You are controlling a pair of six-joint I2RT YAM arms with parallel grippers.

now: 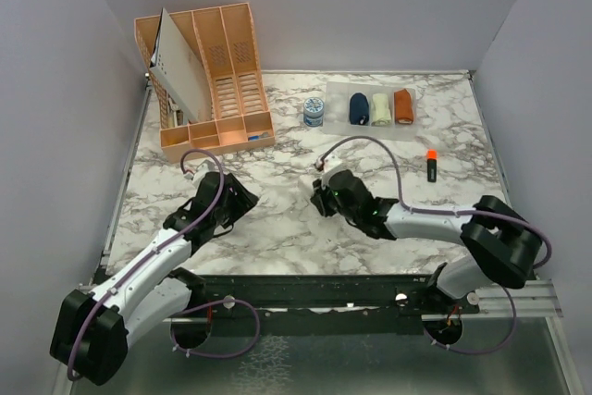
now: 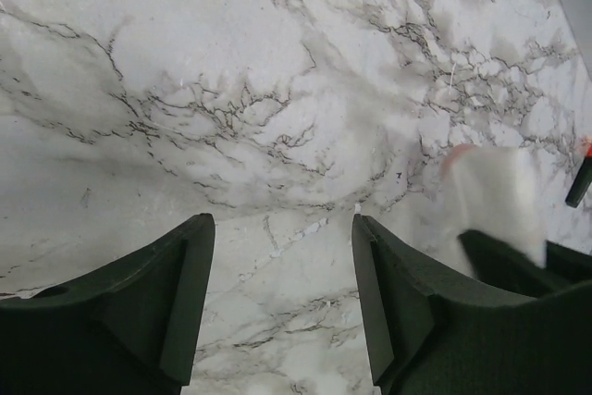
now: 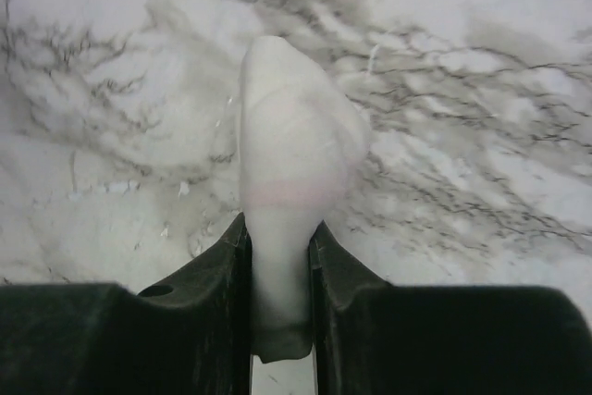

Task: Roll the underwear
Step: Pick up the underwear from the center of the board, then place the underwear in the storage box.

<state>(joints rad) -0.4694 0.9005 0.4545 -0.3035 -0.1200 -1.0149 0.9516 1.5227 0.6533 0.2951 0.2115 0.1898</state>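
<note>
Underwear, two pieces. Whitish-pink brief [image 3: 296, 136] is clamped between the right jaws, bunched into a narrow wad that sticks out past the tips. A faint pink band [image 3: 294, 193] crosses it just ahead of the jaws. Marble counter [image 3: 481, 90] lies below it; can't tell if the cloth touches the counter or hangs just above.

Right arm [image 1: 421, 219] reaches left across the middle of the counter, its jaws near centre. In the top view the wrist mostly hides the brief. The left wrist view catches the same brief as a blurred white patch with a pinkish corner, at the right side.

Left jaws stand apart with nothing between them, only bare marble below. Left arm [image 1: 157, 256] angles in toward centre. Its jaws are near the right jaws, not touching.

Navy brief [image 1: 359, 108] is rolled and sits at the back right in a clear tray [image 1: 338, 90]. It is first in a side-by-side row with the cream bundle [image 1: 380, 109] and the rust-orange bundle [image 1: 403, 105].

Blue tin [image 1: 314, 113] sits just left of the tray. Orange-capped marker [image 1: 431, 166] lies on the counter between the tray and the right arm. Peach organizer rack [image 1: 208, 71] is at the back left, with a white panel [image 1: 178, 67] leaning in it.
</note>
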